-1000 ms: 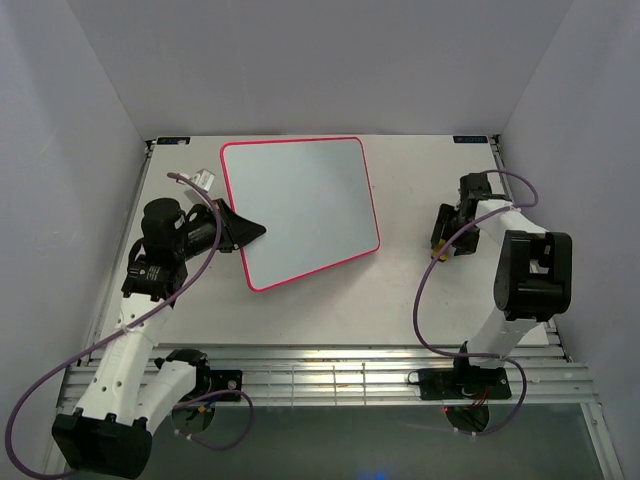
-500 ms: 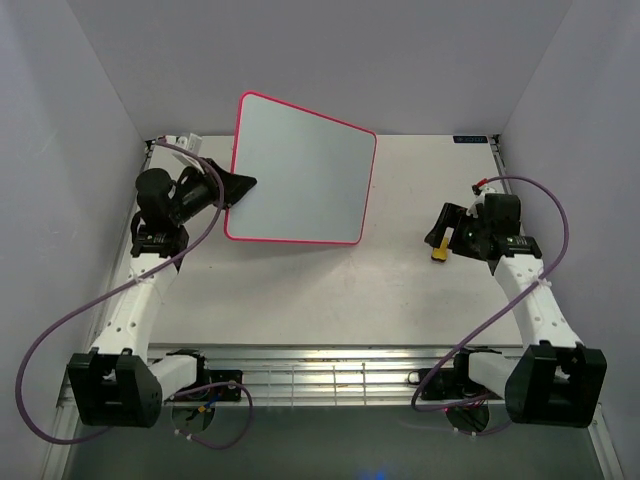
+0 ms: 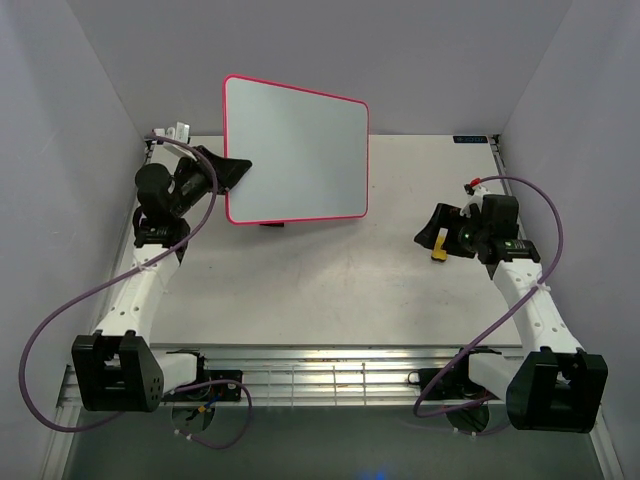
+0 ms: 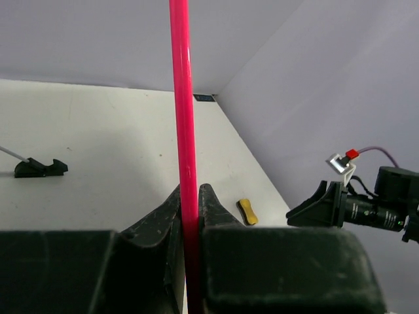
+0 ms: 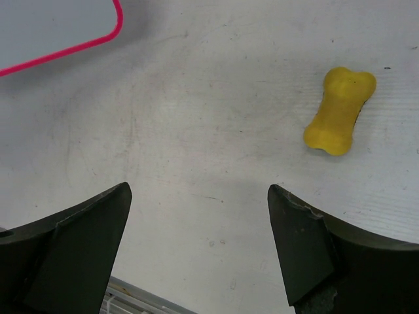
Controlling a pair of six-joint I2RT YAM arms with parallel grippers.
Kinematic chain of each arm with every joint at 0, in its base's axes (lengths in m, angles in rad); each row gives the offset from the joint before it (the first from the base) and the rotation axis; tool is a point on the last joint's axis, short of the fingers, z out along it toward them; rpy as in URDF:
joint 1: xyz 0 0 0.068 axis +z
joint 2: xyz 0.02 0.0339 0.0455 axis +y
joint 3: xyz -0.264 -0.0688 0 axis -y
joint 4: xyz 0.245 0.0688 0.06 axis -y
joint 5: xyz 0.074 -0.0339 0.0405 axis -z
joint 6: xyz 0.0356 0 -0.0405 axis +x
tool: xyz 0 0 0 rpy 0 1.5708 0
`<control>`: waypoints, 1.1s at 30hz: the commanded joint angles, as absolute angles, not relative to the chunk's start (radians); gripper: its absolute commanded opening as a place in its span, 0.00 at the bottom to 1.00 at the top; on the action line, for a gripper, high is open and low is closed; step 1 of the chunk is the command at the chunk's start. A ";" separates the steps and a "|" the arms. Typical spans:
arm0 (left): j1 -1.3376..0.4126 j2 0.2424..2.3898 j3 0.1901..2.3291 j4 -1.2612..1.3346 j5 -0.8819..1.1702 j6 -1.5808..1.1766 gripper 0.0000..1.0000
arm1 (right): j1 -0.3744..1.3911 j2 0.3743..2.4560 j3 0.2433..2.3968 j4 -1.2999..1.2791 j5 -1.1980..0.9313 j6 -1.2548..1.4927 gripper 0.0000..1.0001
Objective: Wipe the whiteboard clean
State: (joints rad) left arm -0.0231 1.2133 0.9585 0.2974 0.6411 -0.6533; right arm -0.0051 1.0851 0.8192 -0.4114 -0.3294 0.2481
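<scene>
The whiteboard (image 3: 295,150), white with a pink-red border, stands nearly upright at the back left of the table, its face blank. My left gripper (image 3: 240,168) is shut on its left edge; in the left wrist view the pink edge (image 4: 183,131) runs straight up between the fingers. My right gripper (image 3: 432,235) is open and empty, well above the table at the right. The yellow bone-shaped sponge eraser (image 3: 438,254) lies on the table below it; it shows in the right wrist view (image 5: 339,110) ahead and right of the jaws, and in the left wrist view (image 4: 247,211).
A small black foot (image 4: 39,169) lies loose on the table to the left. Grey walls close in the table on three sides. A slatted metal rail (image 3: 330,375) runs along the near edge between the arm bases.
My left gripper has lifted the whiteboard from a tilt to nearly upright. My right arm rose from the eraser, and its gripper now sits open above it.
</scene>
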 commanded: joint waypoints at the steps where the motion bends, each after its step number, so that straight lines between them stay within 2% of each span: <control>1: -0.029 1.137 0.982 0.573 0.517 -0.772 0.00 | -0.003 1.097 0.847 -0.364 -0.393 0.253 0.90; 9: -0.031 1.117 0.901 0.686 0.154 -0.713 0.00 | -0.003 1.094 0.839 -0.347 -0.423 0.256 0.90; 11: -0.031 1.143 0.876 0.797 0.077 -0.710 0.00 | 0.028 1.095 0.841 -0.345 -0.431 0.261 0.90; 19: -0.025 1.278 0.881 1.001 0.015 -0.654 0.00 | 0.055 1.094 0.836 -0.356 -0.416 0.253 0.90; 27: -0.020 1.331 0.758 1.218 -0.074 -0.577 0.00 | 0.089 1.097 0.856 -0.367 -0.413 0.253 0.90; 33: -0.018 1.328 0.680 1.363 -0.061 -0.537 0.00 | 0.120 1.109 0.861 -0.371 -0.400 0.248 0.90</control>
